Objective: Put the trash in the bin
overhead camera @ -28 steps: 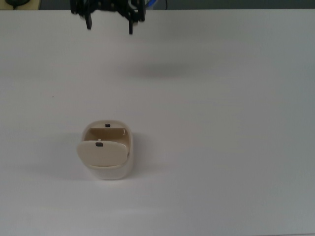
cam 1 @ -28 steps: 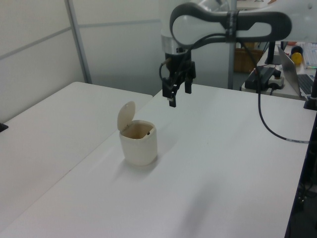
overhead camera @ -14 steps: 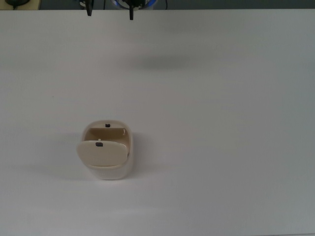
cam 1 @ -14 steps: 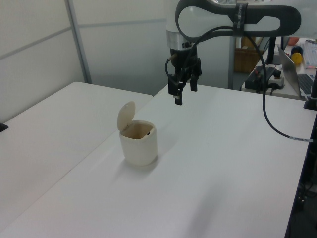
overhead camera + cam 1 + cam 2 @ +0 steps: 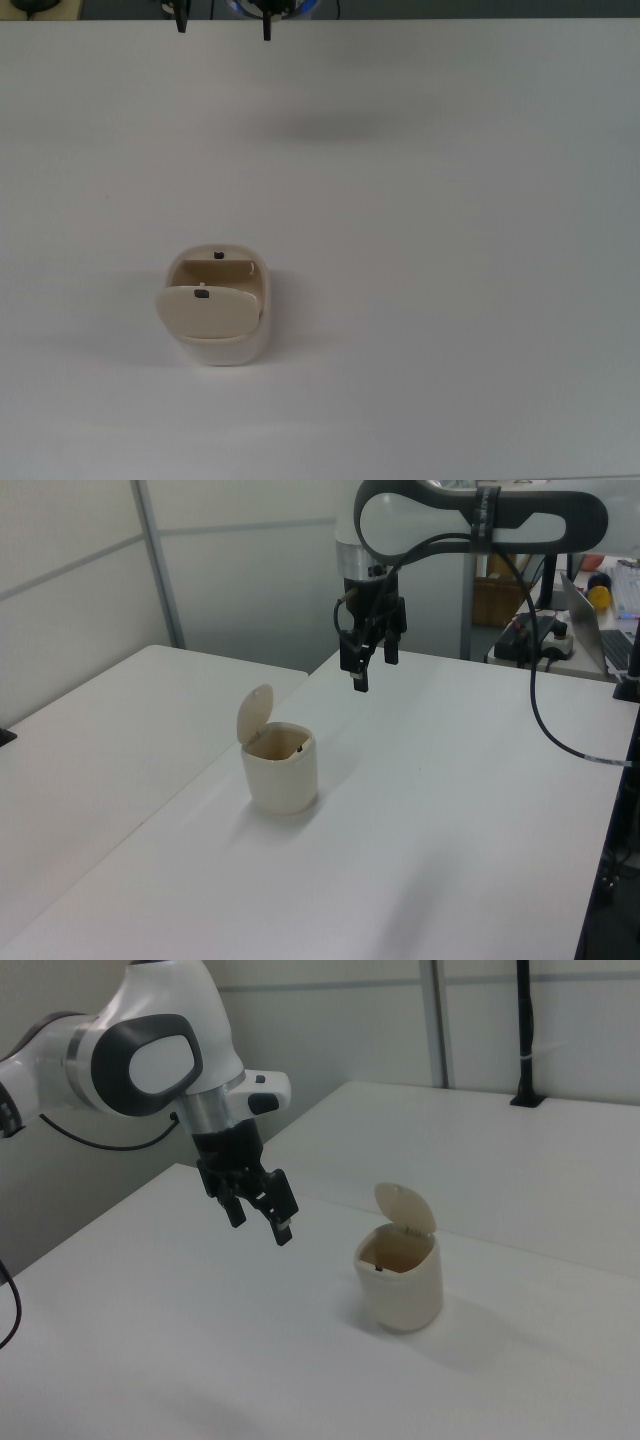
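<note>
The beige bin (image 5: pixel 222 345) stands on the white table with its swing lid (image 5: pixel 203 309) tipped up and its mouth uncovered; it also shows in the left view (image 5: pixel 283 776) and the right view (image 5: pixel 402 1285). No trash shows in any view. My gripper (image 5: pixel 372 672) hangs open and empty well above the table, apart from the bin, towards the left view's upper right. Only its two dark fingertips (image 5: pixel 266 30) reach into the top view's upper edge. In the right view the gripper (image 5: pixel 260 1228) is to the bin's left.
White tabletops (image 5: pixel 450 810) spread around the bin, with a seam (image 5: pixel 215 770) between two of them. A laptop (image 5: pixel 600 630), cables and clutter sit past the table at the left view's right. A black post (image 5: pixel 524 1030) stands at the right view's far edge.
Since one second ago the gripper rose and drew away from the bin, slipping towards the top view's upper edge. It has held still over the last half second. The bin has not moved.
</note>
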Robot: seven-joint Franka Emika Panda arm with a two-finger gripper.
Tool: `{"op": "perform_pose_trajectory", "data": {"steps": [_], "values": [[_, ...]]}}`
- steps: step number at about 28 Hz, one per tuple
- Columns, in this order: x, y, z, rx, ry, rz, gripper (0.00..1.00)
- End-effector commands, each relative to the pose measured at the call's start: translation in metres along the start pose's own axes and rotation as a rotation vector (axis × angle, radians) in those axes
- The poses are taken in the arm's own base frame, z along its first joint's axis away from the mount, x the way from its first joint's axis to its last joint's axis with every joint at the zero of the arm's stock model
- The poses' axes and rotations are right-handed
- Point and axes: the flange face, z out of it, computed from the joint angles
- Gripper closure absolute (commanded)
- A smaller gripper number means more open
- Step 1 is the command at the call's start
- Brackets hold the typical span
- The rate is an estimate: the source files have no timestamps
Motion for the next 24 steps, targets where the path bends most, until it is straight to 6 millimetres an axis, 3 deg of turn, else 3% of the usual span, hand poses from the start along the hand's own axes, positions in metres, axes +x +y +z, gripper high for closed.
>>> {"op": "perform_pose_trajectory", "data": {"steps": [1, 24], "values": [[-0.0049, 0.0012, 0.0005, 0.021, -0.015, -0.017, 0.0], [0.002, -0.0037, 0.0022, 0.094, 0.014, -0.011, 0.0]]}}
